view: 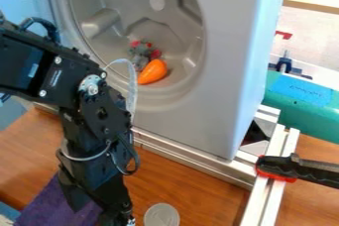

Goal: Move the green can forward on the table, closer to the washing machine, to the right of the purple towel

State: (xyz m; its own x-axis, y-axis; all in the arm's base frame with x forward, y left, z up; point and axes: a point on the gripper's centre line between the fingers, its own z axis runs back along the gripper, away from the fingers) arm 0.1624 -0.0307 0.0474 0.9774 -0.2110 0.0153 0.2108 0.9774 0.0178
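Landmark: grey front-loading machine [222,96]. Its round drum [157,3] contains two items: an orange, tapered toy [153,72] and, just beside it, a grey plush [140,54] with red-pink parts. The gripper [118,216] is low in front of the machine; whether it is wide, narrow or loaded cannot be told. Near it, on the wooden tabletop [189,190] before the machine, lies a round silvery disc [161,215]; a purple cloth [49,209] lies opposite.
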